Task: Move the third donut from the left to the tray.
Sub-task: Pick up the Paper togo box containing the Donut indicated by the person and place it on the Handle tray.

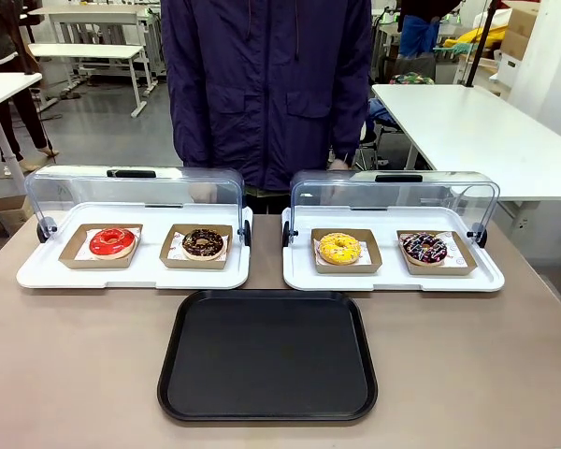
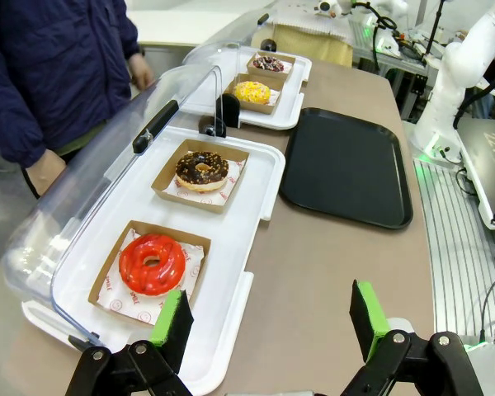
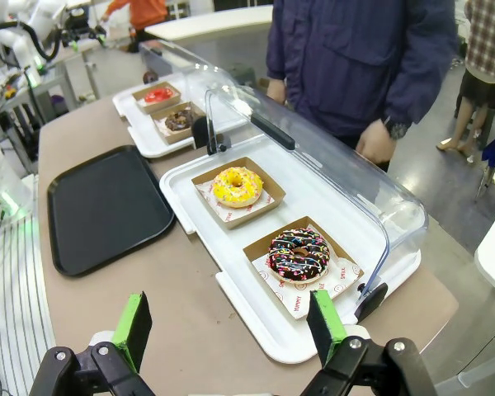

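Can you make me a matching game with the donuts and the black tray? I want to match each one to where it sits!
Things:
1. red donut
2. yellow donut
3. sprinkled chocolate donut
4. black tray

Places, as seen in the front view:
A. farthest right in the donut row
B. on the table, nearer the robot than the donut row
C. farthest left in the donut row
D. third from the left in the donut row

Pairs: 1-C, 2-D, 3-A, 4-B

yellow sprinkled donut (image 1: 339, 248), black tray (image 1: 267, 355), red donut (image 1: 111, 242)
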Robot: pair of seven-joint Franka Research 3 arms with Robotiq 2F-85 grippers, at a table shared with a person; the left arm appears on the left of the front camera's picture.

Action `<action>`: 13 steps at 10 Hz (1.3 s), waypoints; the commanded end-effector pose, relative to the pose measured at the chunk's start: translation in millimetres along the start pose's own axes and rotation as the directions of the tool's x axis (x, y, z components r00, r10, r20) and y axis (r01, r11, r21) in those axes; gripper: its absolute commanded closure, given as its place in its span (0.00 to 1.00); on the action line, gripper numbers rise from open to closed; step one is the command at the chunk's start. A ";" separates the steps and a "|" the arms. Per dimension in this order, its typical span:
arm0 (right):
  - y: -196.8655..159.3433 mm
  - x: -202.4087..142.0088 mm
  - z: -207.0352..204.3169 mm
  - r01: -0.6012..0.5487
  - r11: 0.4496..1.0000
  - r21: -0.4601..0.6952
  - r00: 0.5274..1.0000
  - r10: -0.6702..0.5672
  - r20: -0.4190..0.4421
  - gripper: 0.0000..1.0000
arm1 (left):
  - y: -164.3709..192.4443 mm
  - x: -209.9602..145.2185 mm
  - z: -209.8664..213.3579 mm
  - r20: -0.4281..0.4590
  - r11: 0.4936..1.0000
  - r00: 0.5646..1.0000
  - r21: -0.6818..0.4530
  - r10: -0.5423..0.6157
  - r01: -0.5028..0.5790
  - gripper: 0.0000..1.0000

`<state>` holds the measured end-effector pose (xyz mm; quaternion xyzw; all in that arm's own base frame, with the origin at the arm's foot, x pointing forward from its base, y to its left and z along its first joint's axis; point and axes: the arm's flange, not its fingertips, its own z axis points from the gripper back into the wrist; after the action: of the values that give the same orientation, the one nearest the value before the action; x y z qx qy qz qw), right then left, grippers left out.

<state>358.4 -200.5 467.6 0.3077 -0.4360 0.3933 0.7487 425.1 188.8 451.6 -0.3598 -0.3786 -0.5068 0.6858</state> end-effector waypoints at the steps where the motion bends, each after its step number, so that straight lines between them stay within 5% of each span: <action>1: -1.4 0.3 -1.6 -0.019 1.000 -0.003 0.999 0.020 0.027 0.00 | -2.0 1.6 0.5 -0.005 1.000 1.000 0.000 0.002 -0.002 0.00; 13: -1.4 0.3 -1.6 -0.019 1.000 -0.003 0.999 0.020 0.027 0.00 | -2.0 1.6 0.5 -0.005 1.000 1.000 0.000 0.002 -0.002 0.00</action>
<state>358.4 -200.6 467.5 0.3077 -0.4360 0.3932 0.7488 425.1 188.8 451.6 -0.3598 -0.3786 -0.5068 0.6858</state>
